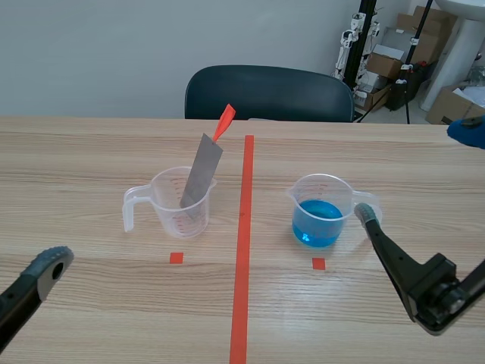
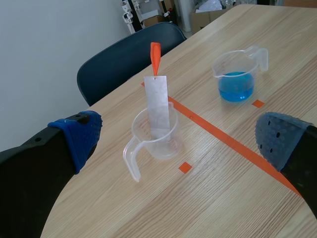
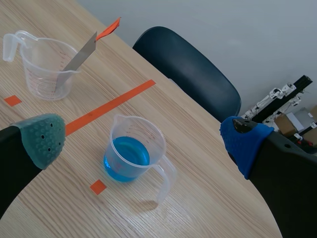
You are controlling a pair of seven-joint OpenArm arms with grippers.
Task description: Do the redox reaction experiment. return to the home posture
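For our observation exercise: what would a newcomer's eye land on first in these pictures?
First the blue liquid in the right cup, just right of the tape line. Next the grey strip with its orange tag, leaning in the left cup.

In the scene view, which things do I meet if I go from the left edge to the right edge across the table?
Left arm → clear jug holding the grey strip → long red tape line → jug of blue liquid → right arm.
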